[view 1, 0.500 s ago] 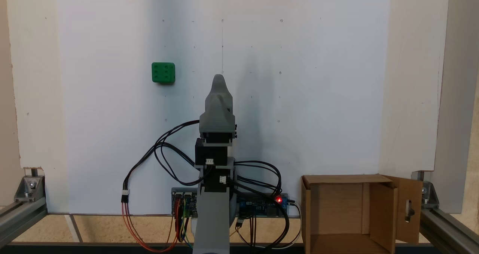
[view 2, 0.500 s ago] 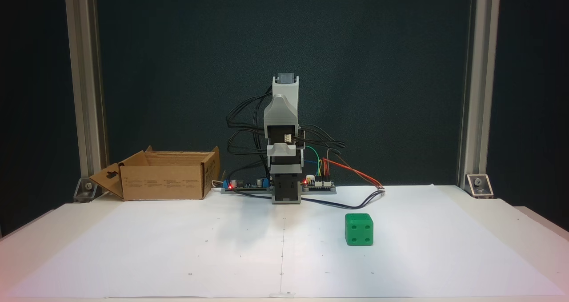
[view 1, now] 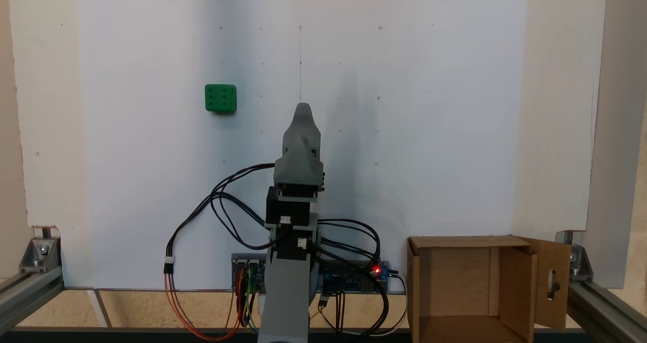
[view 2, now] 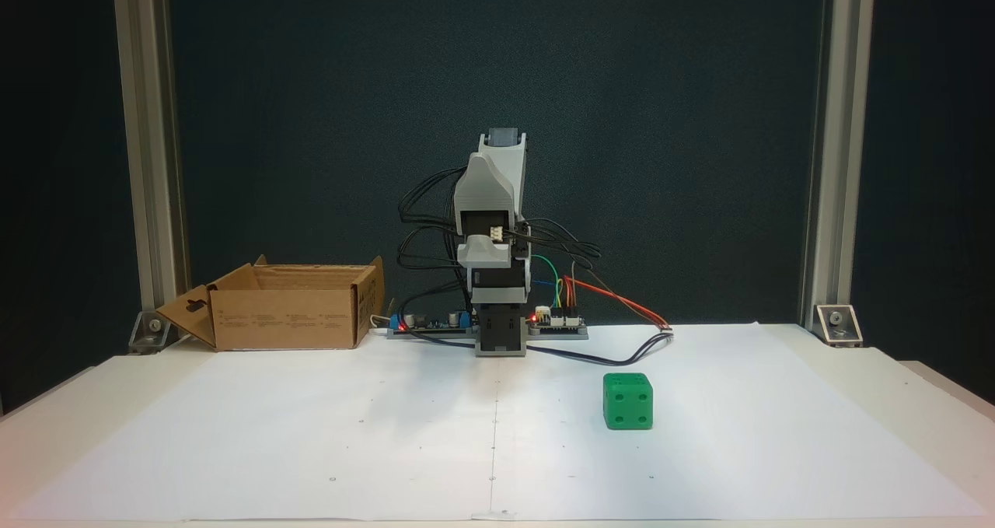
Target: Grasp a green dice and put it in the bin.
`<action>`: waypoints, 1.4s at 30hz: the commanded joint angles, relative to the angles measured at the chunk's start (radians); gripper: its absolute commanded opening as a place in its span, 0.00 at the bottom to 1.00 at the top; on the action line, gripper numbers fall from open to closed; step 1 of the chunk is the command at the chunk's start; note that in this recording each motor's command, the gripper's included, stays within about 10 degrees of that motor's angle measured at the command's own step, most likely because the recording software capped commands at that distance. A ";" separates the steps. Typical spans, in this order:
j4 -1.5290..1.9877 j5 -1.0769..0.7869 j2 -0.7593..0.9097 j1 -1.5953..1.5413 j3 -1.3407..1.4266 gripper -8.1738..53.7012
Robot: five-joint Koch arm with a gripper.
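The green dice (view 1: 221,98) lies on the white paper, up and to the left of the arm in a fixed view; in the other fixed view the dice (view 2: 627,401) rests at front right of the base. My grey gripper (view 1: 302,109) is folded over the arm's base, well apart from the dice, with a single tip showing. Seen from the front, the gripper (view 2: 489,257) hangs above the base and its jaws cannot be made out. The bin (view 1: 465,242), a brown cardboard box with a slotted flap, stands open at lower right; from the front, the bin (view 2: 284,318) stands at the left.
Circuit boards (view 1: 354,277) and looping cables (view 1: 222,201) surround the arm's base. Aluminium frame posts (view 2: 148,162) stand at both rear corners. The white paper sheet (view 2: 389,450) covers the table in front of the arm.
The arm has turned slightly: the gripper tip has shifted a little right and down in the top-down view, and the gripper has shifted left in the front view. Dice and bin have not moved.
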 commanded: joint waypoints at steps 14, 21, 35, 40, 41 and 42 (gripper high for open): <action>-0.057 -0.043 0.107 0.000 0.051 0.86; -0.057 -0.055 0.107 0.000 0.051 0.86; 0.057 -0.057 0.106 -0.043 0.037 0.84; 0.389 -0.064 0.107 -0.044 -0.107 0.85; 0.458 -0.071 0.107 -0.043 -0.140 0.85; 0.524 -0.072 0.107 -0.044 -0.175 0.85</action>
